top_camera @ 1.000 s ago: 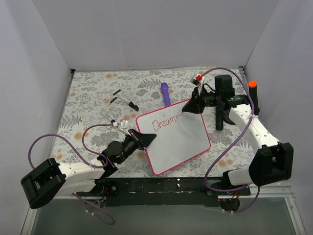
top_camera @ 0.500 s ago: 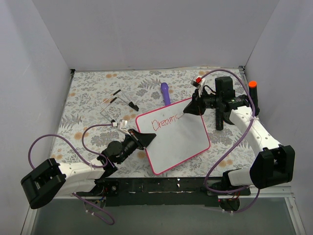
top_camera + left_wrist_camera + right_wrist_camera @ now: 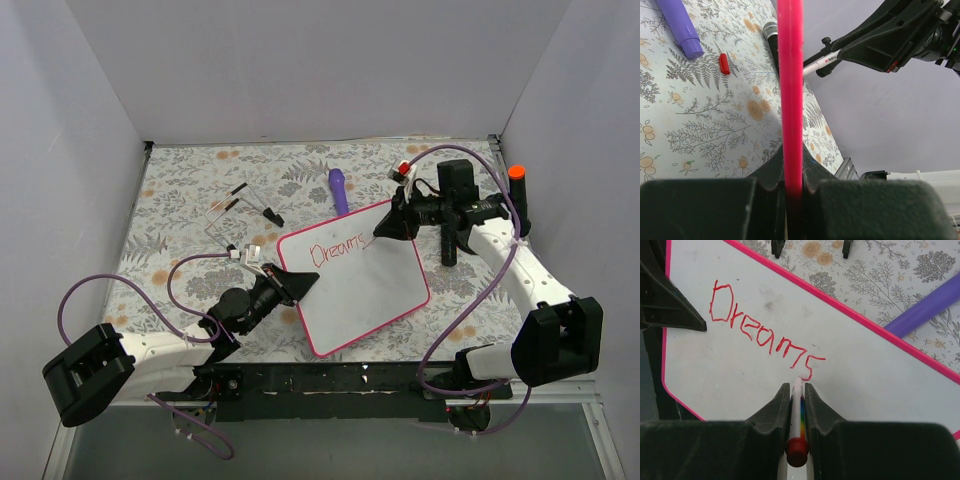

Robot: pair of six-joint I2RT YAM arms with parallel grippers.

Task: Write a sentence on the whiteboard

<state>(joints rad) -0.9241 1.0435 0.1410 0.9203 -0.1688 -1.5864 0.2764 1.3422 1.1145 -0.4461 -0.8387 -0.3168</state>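
Since the earlier frame, the right tool [image 3: 797,387] has been shifted slightly along the whiteboard [image 3: 372,292], and a closing "s" has been added to the red word.

The surface [image 3: 190,190] is covered with a pale cloth printed with grey ferns and orange flowers. It is enclosed at the back and on both sides by plain white walls [image 3: 300,60].

The whiteboard lies right of centre on the surface, turned at an angle, between the two arms. The sentence [image 3: 762,335] so far reads "Dreams", written in red near the board's far edge. A purple stick [image 3: 338,190] lies just beyond that edge. A small red cap [image 3: 725,63] lies on the cloth near the stick.

The right tool is closed on a white marker [image 3: 798,407], and the tip is placed at the foot of the "s". Printed lettering beginning with "M" is seen on the marker barrel in the left wrist view; the rest cannot be read.

The left tool [image 3: 790,172] is clamped on the pink frame at the board's left edge.
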